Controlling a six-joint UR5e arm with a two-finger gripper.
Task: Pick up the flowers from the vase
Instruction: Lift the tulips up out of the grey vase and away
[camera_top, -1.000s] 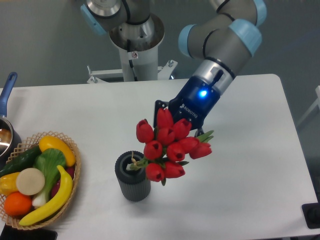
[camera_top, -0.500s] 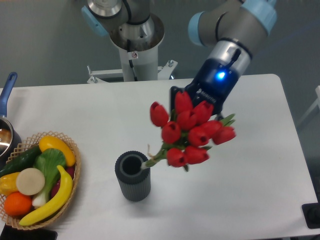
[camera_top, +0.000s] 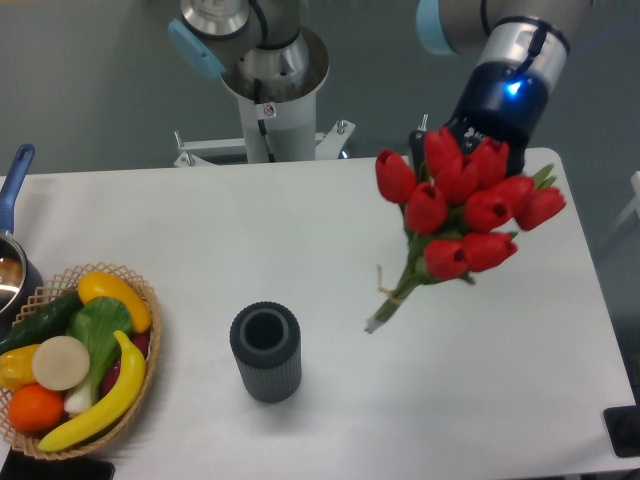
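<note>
Flowers (camera_top: 462, 205) up off the bench (camera_top: 180, 215), hanging in the air right of centre, clear of everything. Red heads bunched directly in front of the claw (camera_top: 470, 160), hiding the fingers; closed on the bunch somewhere behind the heads, judging by the way it hangs, exact grip point not visible. Blue light lit on the wrist above.

Long axis of the bunch: diagonal, heads up-right at the claw, tied stem ends down-left. Stem tips point back toward the vase (camera_top: 265, 352), but well apart from it, nothing left in the mouth. Vase upright, mouth dark and round, standing alone near the front-centre of the bench.

Key relation: bunch lies below and left of the claw, stems trailing away from it, so weight hangs off the grip at an angle. Looks like extraction is done; pick essentially complete. Risk from here: heads-only grip could slip, stems swinging.

Wicker basket (camera_top: 140, 290) of fruit far left, well away, not involved.
</note>
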